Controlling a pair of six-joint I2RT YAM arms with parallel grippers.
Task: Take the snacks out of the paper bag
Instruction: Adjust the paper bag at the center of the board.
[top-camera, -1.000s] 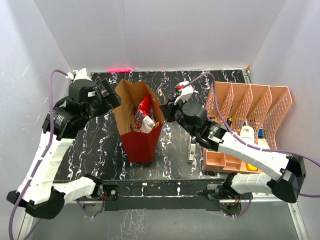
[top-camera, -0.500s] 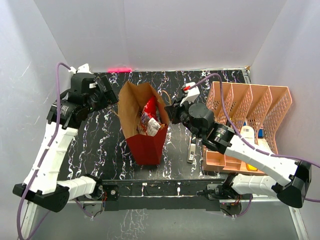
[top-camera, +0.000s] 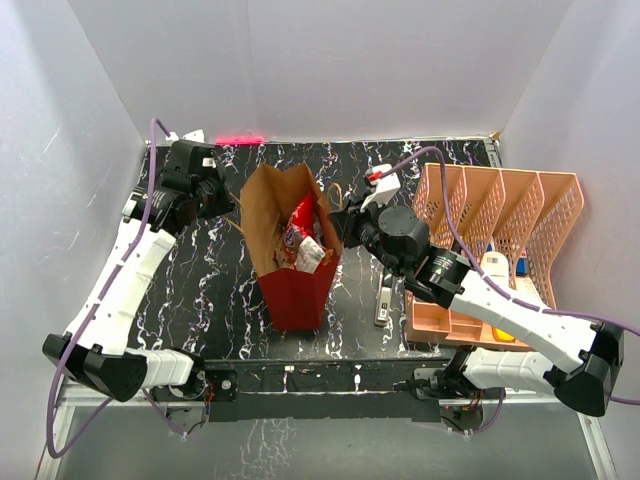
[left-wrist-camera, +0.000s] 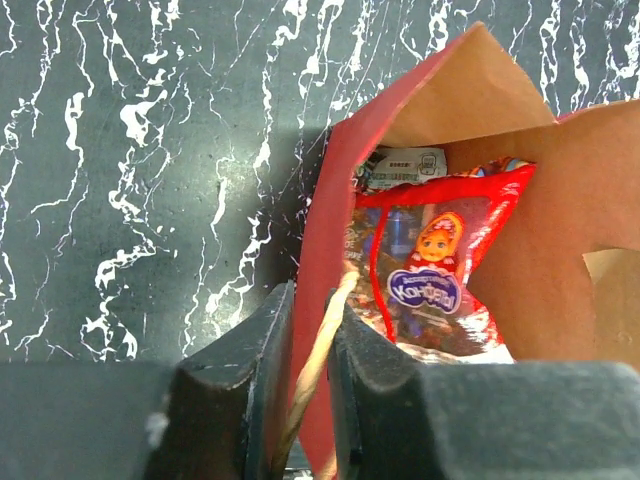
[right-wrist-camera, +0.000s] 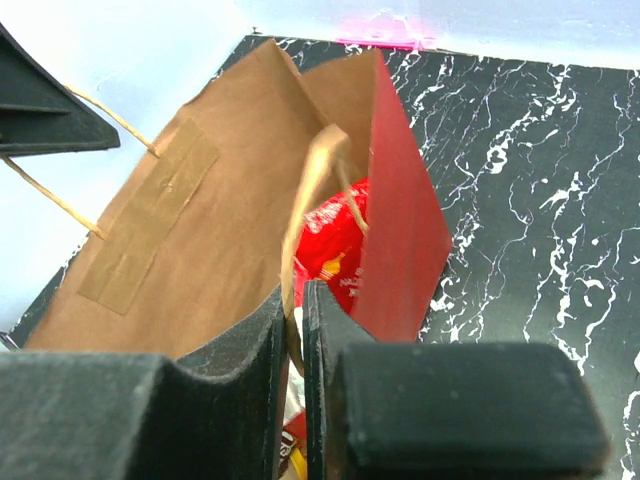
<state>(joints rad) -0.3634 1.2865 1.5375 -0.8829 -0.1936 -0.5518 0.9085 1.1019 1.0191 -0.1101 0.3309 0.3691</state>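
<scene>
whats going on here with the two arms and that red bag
Two robot arms are holding the red paper bag open by its handles. The left end effector pinches one cord handle, and the right end effector pinches the other handle on the opposite side of the mouth. The snacks, with a red packet on top, lie inside the bag; none has been taken out yet.

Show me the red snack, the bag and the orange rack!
red snack (left-wrist-camera: 440, 262): left wrist view, on its doll picture.
bag (top-camera: 295, 295): top view, on its red front wall.
rack (top-camera: 558, 215): top view, on its rightmost lattice wall.
</scene>
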